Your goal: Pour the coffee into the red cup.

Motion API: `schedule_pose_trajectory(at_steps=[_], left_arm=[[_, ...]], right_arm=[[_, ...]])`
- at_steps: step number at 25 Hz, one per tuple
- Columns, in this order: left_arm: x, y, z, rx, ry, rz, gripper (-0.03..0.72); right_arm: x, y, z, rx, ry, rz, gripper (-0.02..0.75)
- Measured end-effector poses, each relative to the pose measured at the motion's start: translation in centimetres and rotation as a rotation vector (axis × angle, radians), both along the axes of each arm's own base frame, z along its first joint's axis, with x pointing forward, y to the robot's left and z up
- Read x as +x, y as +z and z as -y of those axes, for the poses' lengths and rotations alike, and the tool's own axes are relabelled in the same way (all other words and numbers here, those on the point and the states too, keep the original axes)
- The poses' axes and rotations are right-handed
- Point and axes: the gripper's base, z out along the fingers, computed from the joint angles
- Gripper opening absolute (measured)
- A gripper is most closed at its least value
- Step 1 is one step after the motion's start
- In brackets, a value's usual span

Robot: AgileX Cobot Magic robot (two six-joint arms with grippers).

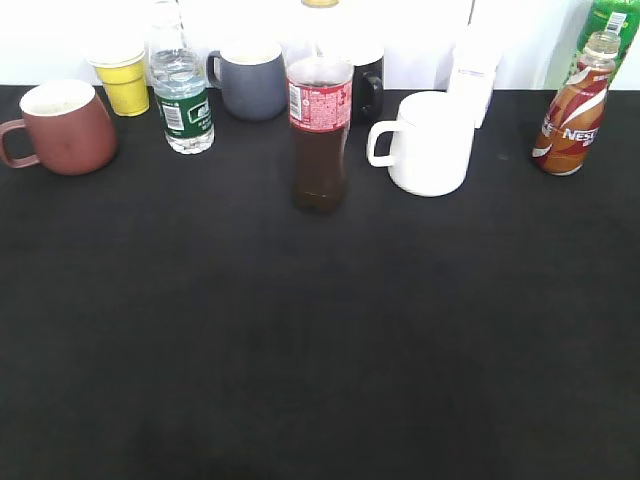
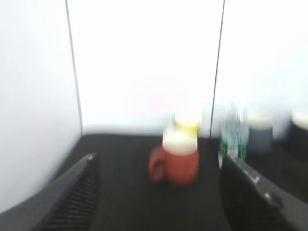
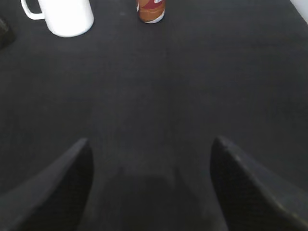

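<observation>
both grippers, left (image 2: 159, 192) and right (image 3: 149, 187), gape empty. risk: grabbing cola (image 1: 320, 135) instead of coffee (image 1: 573, 110) at the far right corner; red cup (image 1: 62, 127) sits far left.

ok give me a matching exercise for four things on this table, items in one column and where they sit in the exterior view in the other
Items:
1. round red ceramic mug
2. tall white ceramic mug
3. orange Nescafe coffee bottle
4. dark cola bottle with red label

Places:
A. far right
B. centre, nearest the camera
C. far left
D. right of centre, handle pointing left

Pairs: 1-C, 2-D, 3-A, 4-B
</observation>
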Motion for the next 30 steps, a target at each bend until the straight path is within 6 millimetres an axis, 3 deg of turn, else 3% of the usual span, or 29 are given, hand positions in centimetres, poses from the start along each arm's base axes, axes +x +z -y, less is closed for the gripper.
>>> schedule_pose_trajectory(at_steps=[4, 13, 20, 30], left_arm=[[5.4, -0.7, 0.3, 0.012, -0.028, 0.065, 0.587], [17.2, -6.1, 0.7, 0.011, -0.073, -0.129, 0.576], [21.5, -10.0, 0.9, -0.004, -0.094, -0.163, 0.561], [24.8, -16.1, 0.5, -0.060, -0.052, -0.243, 0.528]], right_arm=[[0.0, 0.0, 0.0, 0.000, 0.000, 0.000, 0.589], [0.0, 0.0, 0.0, 0.000, 0.000, 0.000, 0.589], [0.0, 0.0, 0.0, 0.000, 0.000, 0.000, 0.589], [0.0, 0.0, 0.0, 0.000, 0.000, 0.000, 0.589]])
